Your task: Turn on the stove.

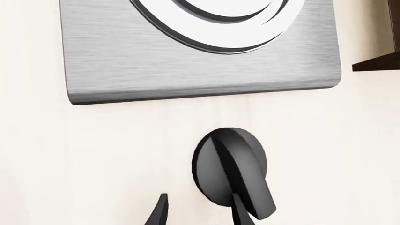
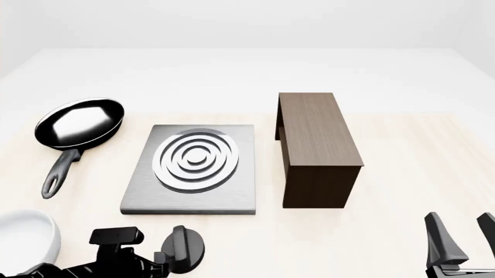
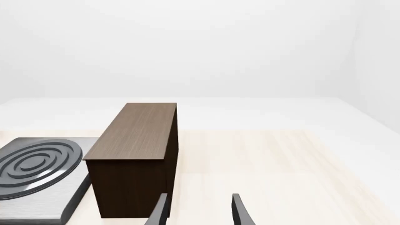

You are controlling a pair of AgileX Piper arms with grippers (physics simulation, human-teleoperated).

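Observation:
The stove's brushed-grey plate [image 2: 143, 194] with its silver ring burner [image 2: 196, 158] lies left of middle on the table. It also shows in the left wrist view [image 1: 187, 70] and the right wrist view [image 3: 69, 197]. Its separate black round knob [image 2: 188, 248] with a raised ridge sits on the table just in front of the plate. My left gripper [image 2: 166, 258] is open right at the knob [image 1: 228, 164]. In the left wrist view [image 1: 200, 213] one fingertip [image 1: 240, 211] overlaps the ridge and the other stands off to the knob's side. My right gripper [image 2: 464, 234] is open and empty at the near right.
A dark brown wooden cabinet [image 2: 317, 145] stands right of the plate, also in the right wrist view [image 3: 134, 154]. A black frying pan [image 2: 81, 124] with a long handle lies at the far left. A white bowl [image 2: 23, 243] sits at the near left corner.

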